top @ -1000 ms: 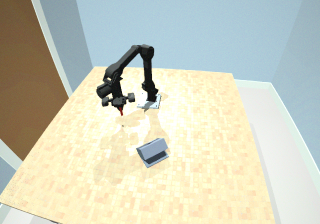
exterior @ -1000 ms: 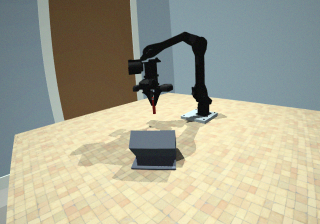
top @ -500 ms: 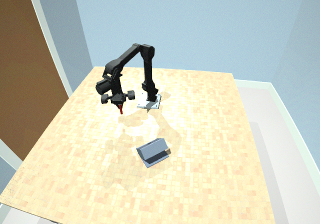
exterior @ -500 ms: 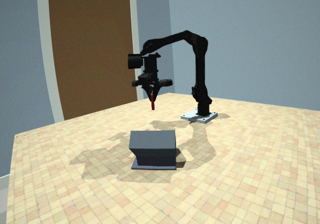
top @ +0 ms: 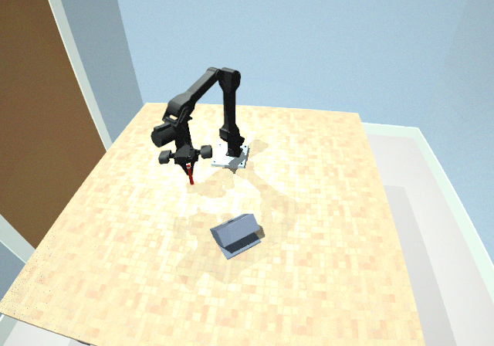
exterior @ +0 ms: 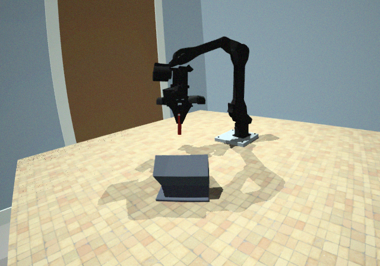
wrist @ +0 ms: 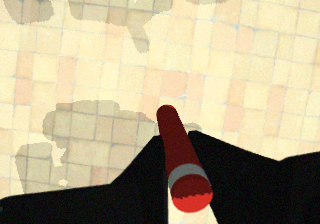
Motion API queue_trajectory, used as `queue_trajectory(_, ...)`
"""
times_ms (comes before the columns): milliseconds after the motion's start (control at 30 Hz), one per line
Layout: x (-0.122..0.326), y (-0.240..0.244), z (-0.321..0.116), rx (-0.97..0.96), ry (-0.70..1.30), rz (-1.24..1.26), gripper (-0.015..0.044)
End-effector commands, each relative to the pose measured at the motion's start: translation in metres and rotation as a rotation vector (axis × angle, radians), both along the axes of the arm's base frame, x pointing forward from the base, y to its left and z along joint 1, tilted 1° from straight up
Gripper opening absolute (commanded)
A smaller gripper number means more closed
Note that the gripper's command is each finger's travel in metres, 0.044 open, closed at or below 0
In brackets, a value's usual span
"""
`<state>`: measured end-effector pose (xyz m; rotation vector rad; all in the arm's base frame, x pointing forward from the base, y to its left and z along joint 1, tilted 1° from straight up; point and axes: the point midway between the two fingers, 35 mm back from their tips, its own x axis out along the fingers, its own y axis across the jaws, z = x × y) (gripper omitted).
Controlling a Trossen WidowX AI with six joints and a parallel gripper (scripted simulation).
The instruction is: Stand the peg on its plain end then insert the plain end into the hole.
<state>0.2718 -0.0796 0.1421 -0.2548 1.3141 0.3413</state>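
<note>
The red peg [top: 191, 178] [exterior: 179, 129] [wrist: 172, 125] is upright or nearly so, with its white band near the upper end and its plain end down. My gripper [top: 189, 172] [exterior: 180, 122] [wrist: 175, 141] is shut on the peg, below the band. The peg's lower end is clear of the table [top: 319, 254] [exterior: 276, 226]. The grey block with the sloped panel [top: 239, 232] [exterior: 181, 165] stands apart from the peg, nearer the top and exterior views. A small dark mark shows near its top edge in the top view; I cannot make out the hole clearly.
The arm's pale base plate [top: 218, 161] [exterior: 225, 139] stands beside the gripper, to its right in the top and exterior views. Shadows of the arm fall around the grey block. Walls stand beyond the table's far and left edges.
</note>
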Motion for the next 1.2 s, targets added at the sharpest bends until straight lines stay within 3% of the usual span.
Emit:
queue_trajectory(0, 0.007, 0.01, 0.0, 0.043, -0.046, -0.017, 0.0)
queue_trajectory(1167, 0.042, 0.081, 0.013, 0.397, -0.308, -0.065, 0.0)
